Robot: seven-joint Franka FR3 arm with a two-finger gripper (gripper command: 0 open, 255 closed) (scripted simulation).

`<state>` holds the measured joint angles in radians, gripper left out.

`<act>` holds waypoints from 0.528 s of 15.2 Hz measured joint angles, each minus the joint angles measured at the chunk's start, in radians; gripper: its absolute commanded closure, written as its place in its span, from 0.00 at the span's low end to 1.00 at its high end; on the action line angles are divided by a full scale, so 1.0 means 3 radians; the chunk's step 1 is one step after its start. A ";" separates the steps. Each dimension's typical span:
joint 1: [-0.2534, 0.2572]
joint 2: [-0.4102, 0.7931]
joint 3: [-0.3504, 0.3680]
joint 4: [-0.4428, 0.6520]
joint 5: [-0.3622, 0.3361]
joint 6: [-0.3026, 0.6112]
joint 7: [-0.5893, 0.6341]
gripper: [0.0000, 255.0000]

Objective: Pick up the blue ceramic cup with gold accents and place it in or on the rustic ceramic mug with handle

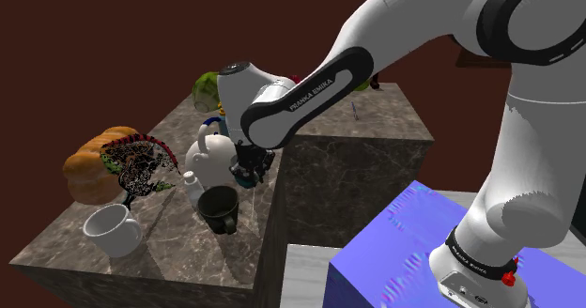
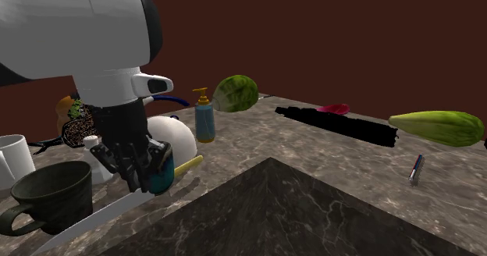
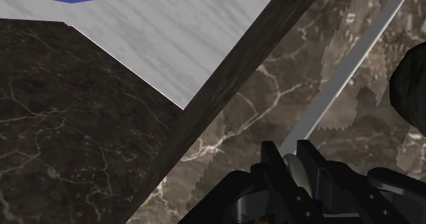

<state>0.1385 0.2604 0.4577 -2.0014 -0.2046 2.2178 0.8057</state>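
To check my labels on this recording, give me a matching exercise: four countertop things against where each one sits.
1 blue cup with yellow trim
2 dark green handled mug
3 blue pump bottle
4 round green cabbage

a by the white rounded pot
b farthest back
c held in the black gripper
d next to the white mug

Pairs: 1c, 2d, 3a, 4b

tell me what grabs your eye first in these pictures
The big white arm sweeps across the shoulder view, its black gripper clasping a blue cup close to the dark mug on the dark veined counter. A long knife blade lies slanting on the counter below the gripper, and a round green vegetable sits at the far edge in the second exterior view.
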 measured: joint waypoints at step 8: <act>-0.0027 -0.0130 0.0024 0.0059 0.0091 -0.0184 -0.0060 1.00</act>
<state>0.1303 0.2213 0.4649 -1.9837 -0.1773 2.1625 0.7876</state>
